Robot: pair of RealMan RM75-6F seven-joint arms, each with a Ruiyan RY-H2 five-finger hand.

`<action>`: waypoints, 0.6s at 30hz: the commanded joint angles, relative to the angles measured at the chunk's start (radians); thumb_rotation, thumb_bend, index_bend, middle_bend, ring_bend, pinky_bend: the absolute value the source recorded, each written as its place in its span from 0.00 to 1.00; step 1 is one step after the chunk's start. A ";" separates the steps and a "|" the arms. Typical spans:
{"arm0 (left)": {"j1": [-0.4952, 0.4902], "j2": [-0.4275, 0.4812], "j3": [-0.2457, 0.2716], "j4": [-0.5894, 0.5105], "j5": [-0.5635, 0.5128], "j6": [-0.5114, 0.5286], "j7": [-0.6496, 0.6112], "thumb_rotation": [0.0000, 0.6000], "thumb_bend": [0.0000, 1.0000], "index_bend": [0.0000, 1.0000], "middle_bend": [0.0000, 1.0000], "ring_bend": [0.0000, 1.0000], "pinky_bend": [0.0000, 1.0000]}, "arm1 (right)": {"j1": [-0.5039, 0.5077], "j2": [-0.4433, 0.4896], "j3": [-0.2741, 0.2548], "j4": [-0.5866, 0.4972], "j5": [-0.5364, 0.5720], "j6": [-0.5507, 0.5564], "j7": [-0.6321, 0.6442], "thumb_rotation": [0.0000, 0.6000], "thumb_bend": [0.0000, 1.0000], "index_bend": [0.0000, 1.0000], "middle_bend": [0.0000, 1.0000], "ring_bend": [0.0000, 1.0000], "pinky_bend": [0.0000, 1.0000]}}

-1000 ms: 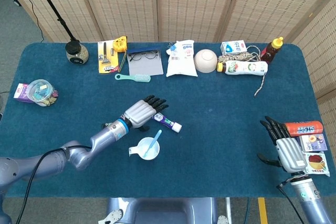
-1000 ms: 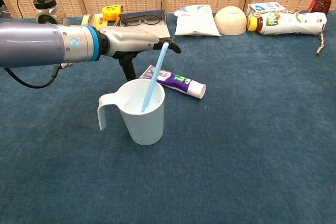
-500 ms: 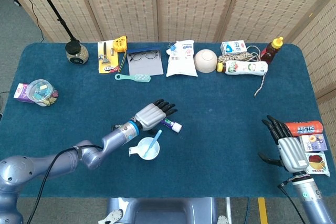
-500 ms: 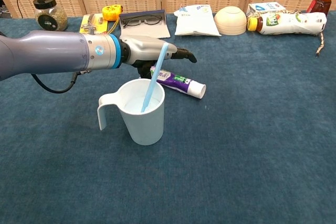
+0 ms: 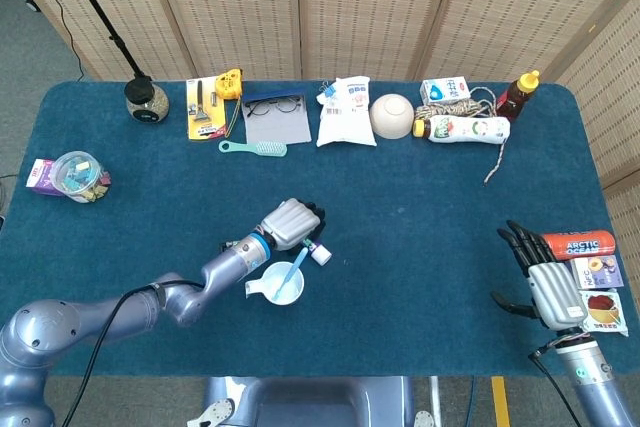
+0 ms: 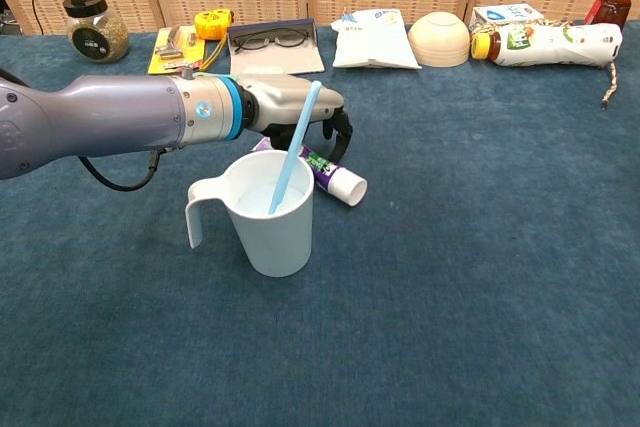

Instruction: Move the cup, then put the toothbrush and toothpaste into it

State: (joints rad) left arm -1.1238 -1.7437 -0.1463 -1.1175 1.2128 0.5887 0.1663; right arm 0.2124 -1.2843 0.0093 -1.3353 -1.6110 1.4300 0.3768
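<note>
Toothbrush (image 6: 294, 150) standing in the white cup (image 6: 270, 217) already — left hand (image 5: 291, 224) curling round the toothpaste (image 6: 330, 175), prob. gripping it; right hand (image 5: 545, 282) idling w/ fingers spread, holding nothing.

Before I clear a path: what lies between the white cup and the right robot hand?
Bare blue tabletop, seen in the head view, separates the white cup from the right robot hand.

The left hand (image 5: 291, 224) grips the toothpaste (image 5: 318, 252) beside the white cup (image 5: 281, 283) — blue toothbrush (image 5: 293, 271) inside.
</note>
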 commanded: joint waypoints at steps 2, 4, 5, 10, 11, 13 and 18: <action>0.013 -0.002 0.003 -0.005 -0.001 0.026 0.013 1.00 0.35 0.62 0.38 0.32 0.46 | 0.000 0.000 0.000 0.000 -0.001 0.001 0.001 1.00 0.24 0.00 0.00 0.00 0.07; 0.019 0.003 0.004 -0.011 -0.001 0.034 0.015 1.00 0.35 0.64 0.40 0.34 0.47 | 0.000 0.000 -0.001 0.000 -0.002 0.002 0.001 1.00 0.24 0.00 0.00 0.00 0.07; 0.023 0.008 0.004 -0.017 -0.001 0.041 0.013 1.00 0.35 0.65 0.41 0.35 0.48 | 0.000 0.000 -0.001 -0.001 -0.003 0.002 0.001 1.00 0.24 0.00 0.00 0.00 0.07; 0.049 0.055 -0.012 -0.057 -0.001 0.076 -0.021 1.00 0.36 0.65 0.41 0.36 0.48 | 0.000 0.000 -0.004 -0.003 -0.008 0.003 -0.001 1.00 0.24 0.00 0.00 0.00 0.07; 0.054 0.066 -0.014 -0.066 0.001 0.080 -0.028 1.00 0.36 0.65 0.41 0.36 0.48 | 0.000 0.000 -0.005 -0.004 -0.009 0.003 -0.002 1.00 0.24 0.00 0.00 0.00 0.07; 0.064 0.093 -0.019 -0.088 0.002 0.088 -0.047 1.00 0.36 0.66 0.42 0.36 0.48 | 0.000 0.000 -0.006 -0.005 -0.010 0.002 -0.003 1.00 0.24 0.00 0.00 0.00 0.07; 0.106 0.186 -0.039 -0.172 0.022 0.135 -0.125 1.00 0.36 0.66 0.42 0.36 0.48 | 0.001 -0.001 -0.009 -0.009 -0.015 0.003 -0.009 1.00 0.24 0.00 0.00 0.00 0.07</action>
State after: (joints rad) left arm -1.0375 -1.5879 -0.1752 -1.2579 1.2237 0.7028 0.0727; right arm 0.2130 -1.2852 0.0007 -1.3441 -1.6259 1.4327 0.3679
